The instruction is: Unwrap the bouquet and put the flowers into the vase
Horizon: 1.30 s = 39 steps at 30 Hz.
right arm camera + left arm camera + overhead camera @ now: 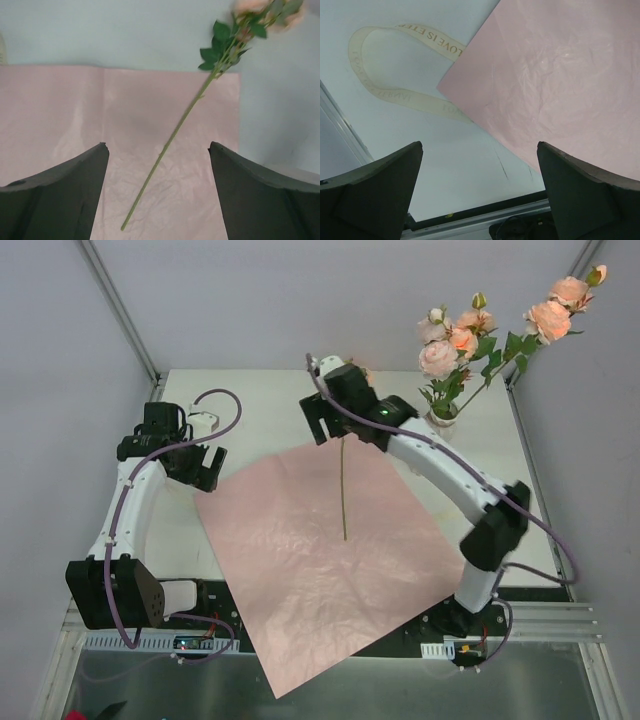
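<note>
White table (270, 390) inside plain pale grey walls (300, 300), 2 slanted metal posts (120, 308) at its back corners.

Lab robot cell.
White table (270, 400) under the left gripper (205, 470) and right gripper (316, 422); grey panels (300, 300) on aluminium posts (122, 310) beyond them; metal rail (560, 615) in front.

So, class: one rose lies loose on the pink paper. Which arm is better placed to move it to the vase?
Right. The right fingers hover open over the rose stem on the pink paper, and the vase stands on that arm's side. The left fingers sit by the ribbon.
</note>
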Tool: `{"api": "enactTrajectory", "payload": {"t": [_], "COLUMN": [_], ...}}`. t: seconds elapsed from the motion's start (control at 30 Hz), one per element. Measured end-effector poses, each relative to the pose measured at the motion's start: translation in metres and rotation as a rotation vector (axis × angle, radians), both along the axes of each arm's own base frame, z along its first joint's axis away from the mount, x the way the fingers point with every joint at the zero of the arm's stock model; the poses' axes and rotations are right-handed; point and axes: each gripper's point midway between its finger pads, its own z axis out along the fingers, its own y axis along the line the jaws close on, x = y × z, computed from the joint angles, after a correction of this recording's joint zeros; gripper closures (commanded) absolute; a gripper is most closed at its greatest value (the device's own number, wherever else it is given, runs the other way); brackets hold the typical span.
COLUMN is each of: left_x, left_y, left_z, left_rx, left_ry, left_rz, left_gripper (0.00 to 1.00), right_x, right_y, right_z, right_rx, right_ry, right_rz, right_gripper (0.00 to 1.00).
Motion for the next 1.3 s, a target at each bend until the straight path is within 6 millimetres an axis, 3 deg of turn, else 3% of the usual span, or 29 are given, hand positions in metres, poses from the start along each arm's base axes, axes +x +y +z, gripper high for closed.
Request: {"api": "enactTrajectory", "payload": {"t": [0.1, 0.2, 0.23, 0.33, 0.6, 1.0, 1.3], "left_x": [-0.001, -0.002, -0.003, -0.003, -0.004, -0.006, -0.006], "left_y": [0.0, 0.0, 0.0, 0.0, 0.0, 0.0, 0.0], "left_z": [0.0, 0.0, 0.001, 0.002, 0.002, -0.002, -0.002], "left_rx": [0.0, 0.0, 0.001, 0.001, 0.0, 0.002, 0.01], "left_ry": [0.003, 0.004, 0.002, -0.001, 0.003, 0.014, 0.011], "left_rz": [-0.001, -0.001, -0.001, -0.001, -0.001, -0.008, -0.021], "left_gripper": [0.02, 0.01, 0.01, 0.01, 0.01, 0.01, 0.01], "right_x": [0.023, 0.039, 0.039, 0.037, 0.059, 0.076, 0.089], "right_y": [0.019, 0.021, 0.016, 0.0, -0.023, -0.018, -0.015], "right_z": [-0.091, -0.161, -0.182, -0.217, -0.226, -0.266, -0.268], "right_rx": [-0.147, -0.262, -0.301, -0.36, -0.287, -0.24, -0.194], "right_ry": [0.21, 0.33, 0.369, 0.453, 0.505, 0.584, 0.592], "right_rz": [-0.058, -0.121, -0.143, -0.196, -0.312, -0.338, -0.355], "right_gripper": [0.23, 0.27, 0.29, 0.36, 0.44, 0.53, 0.66]}}
